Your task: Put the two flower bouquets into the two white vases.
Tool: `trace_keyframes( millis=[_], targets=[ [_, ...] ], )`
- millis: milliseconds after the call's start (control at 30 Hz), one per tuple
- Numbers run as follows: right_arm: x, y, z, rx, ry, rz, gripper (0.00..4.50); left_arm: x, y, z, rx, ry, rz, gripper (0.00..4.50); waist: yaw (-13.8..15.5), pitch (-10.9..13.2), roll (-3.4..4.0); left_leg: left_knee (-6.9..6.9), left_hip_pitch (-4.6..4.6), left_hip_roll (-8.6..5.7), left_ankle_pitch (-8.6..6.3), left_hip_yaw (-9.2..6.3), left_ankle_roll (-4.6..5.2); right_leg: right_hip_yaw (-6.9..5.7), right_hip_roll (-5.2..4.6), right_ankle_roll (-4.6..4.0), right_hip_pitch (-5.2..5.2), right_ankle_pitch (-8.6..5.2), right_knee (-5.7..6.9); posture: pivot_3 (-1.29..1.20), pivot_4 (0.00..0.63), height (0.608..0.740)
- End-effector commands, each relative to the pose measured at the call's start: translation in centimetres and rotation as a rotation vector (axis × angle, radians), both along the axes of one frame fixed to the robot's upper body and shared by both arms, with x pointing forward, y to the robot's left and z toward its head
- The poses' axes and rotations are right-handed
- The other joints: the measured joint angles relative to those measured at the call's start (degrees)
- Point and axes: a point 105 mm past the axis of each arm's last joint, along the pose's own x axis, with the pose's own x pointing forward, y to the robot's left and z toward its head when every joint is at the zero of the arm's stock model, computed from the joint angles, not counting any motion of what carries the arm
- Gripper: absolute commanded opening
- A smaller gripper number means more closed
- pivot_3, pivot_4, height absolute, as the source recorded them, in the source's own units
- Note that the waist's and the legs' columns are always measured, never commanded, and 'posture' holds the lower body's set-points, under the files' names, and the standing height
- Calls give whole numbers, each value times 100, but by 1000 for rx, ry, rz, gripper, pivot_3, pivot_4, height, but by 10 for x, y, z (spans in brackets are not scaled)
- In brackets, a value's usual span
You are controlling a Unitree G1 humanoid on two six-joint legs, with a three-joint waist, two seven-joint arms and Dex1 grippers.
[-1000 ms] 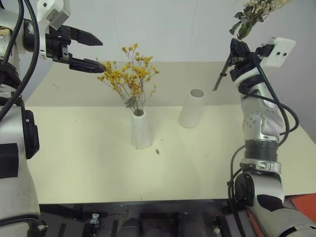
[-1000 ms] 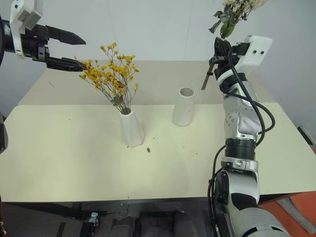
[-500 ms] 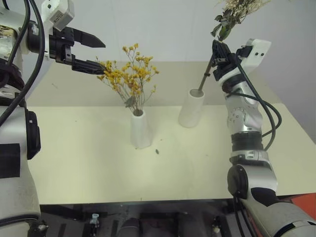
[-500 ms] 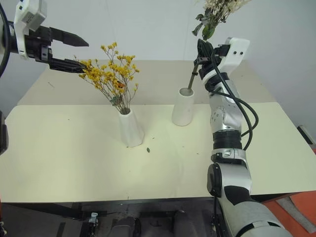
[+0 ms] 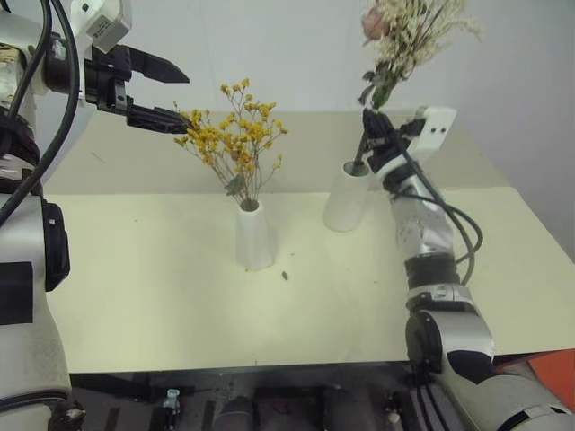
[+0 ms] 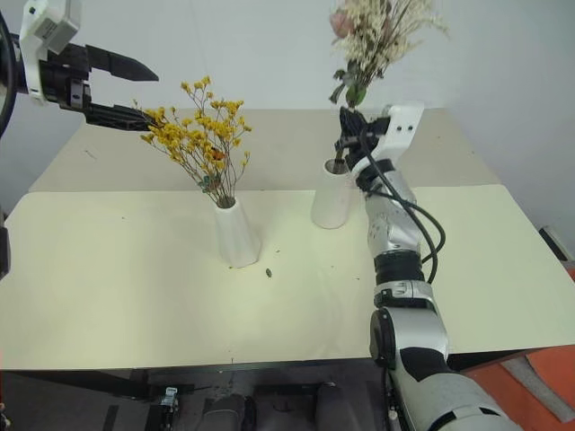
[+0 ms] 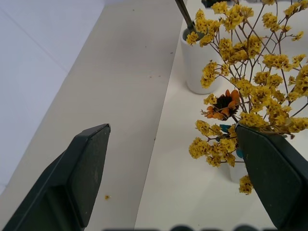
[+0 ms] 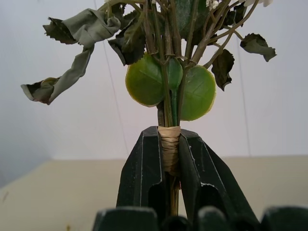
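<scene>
The yellow-orange bouquet [image 5: 235, 139] stands in the shorter cone vase [image 5: 256, 238] at mid-table. My left gripper [image 5: 184, 99] hovers open at the spray's left edge, and in the left wrist view the yellow blooms [image 7: 250, 62] brush one of the fingers [image 7: 269, 173]. My right gripper [image 5: 369, 118] is shut on the rose bouquet [image 5: 409, 36], clamping its tan-wrapped stems [image 8: 169, 144]. The stem ends reach down into the mouth of the taller white vase [image 5: 346, 197], which stands right of the cone vase. The pink rose and cream sprigs rise above the gripper.
The cream table [image 5: 135, 287] carries both vases near its middle. A small dark bit of debris [image 5: 286, 276] lies just right of the cone vase's foot. A second, beige table surface [image 5: 135, 153] runs behind, against a white wall.
My right gripper came down and to the left with the rose bouquet, bringing the stems from beside the taller vase into its mouth. The left gripper stayed put.
</scene>
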Motion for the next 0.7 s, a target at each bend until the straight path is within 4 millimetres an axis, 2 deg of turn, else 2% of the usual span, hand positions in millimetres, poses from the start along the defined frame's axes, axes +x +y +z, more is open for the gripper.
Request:
trace_keyframes(
  millis=[33,267,700],
  targets=[
    [-9,2,13,-36,-101,-16,227,-7,0,13,-3,-49,-17,4500,-21,0,0,0,0,1,0,0,0,0,1,0,0,0,0,0,150,740],
    [-12,6,6,-24,-108,-2,227,-7,3,11,-2,-45,-14,4500,-47,0,0,0,2,2,0,-1,0,1,3,0,-3,0,5,0,150,740],
    [-24,8,6,-23,-114,42,4471,-7,7,4,-23,-38,-15,4500,-35,0,0,0,2,1,0,-1,0,2,2,0,-4,0,8,0,150,740]
  ],
)
